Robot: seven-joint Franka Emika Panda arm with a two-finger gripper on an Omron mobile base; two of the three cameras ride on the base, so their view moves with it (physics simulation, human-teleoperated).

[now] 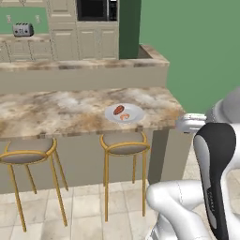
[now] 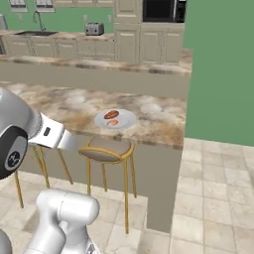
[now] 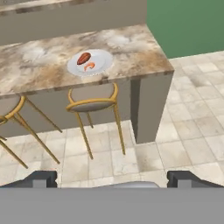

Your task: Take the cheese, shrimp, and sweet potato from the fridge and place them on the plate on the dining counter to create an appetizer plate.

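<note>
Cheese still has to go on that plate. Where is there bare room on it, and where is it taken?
The plate is bare on its half toward the counter's green-wall end. The sweet potato and shrimp crowd the other half, close together. The dining counter around it is bare stone.

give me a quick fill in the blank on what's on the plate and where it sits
1. The plate on the dining counter holds ____ foods.
2. The reddish oblong food on the plate is the ____.
3. The shrimp lies right beside the sweet potato, and both rest on the ____.
4. Under the counter edge nearest the plate stands a ____ with gold legs.

Missing words: two; sweet potato; plate; stool
</note>
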